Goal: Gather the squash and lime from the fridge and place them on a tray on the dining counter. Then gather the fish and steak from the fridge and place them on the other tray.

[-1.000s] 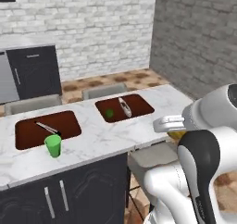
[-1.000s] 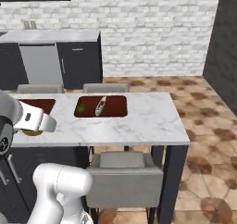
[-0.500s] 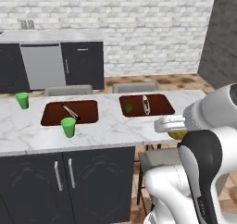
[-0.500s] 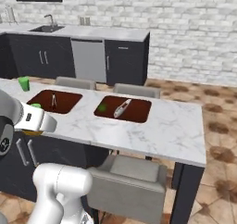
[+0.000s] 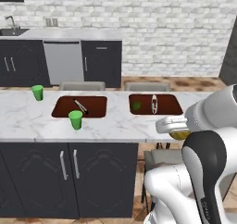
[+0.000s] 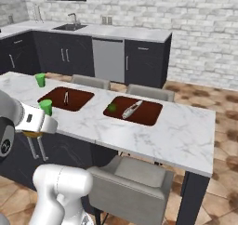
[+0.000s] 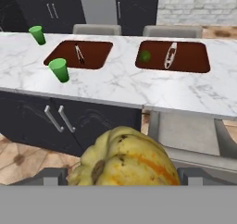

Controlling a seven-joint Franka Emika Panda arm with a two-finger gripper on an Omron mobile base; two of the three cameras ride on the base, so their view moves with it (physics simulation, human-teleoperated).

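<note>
While the squash sits big and yellow with orange streaks right in the gripper, the jaws stand wide apart on both sides of it, holding it. A bit of yellow also peeks out under the white hand in the left base view. The arm is folded up close to the robot's body, with the hand held out level in front of the dining counter, a little above its top.

On that white marble surface lie two dark red trays. The right tray holds the lime, a small green ball, and beside it the fish, slim and silvery. The two are near each other but apart. The left tray holds one thin dark utensil.

One green cup stands upright just in front of the left tray. Another green cup stands farther off, near the far left side of the surface.

Two grey chairs are tucked in behind the counter.
</note>
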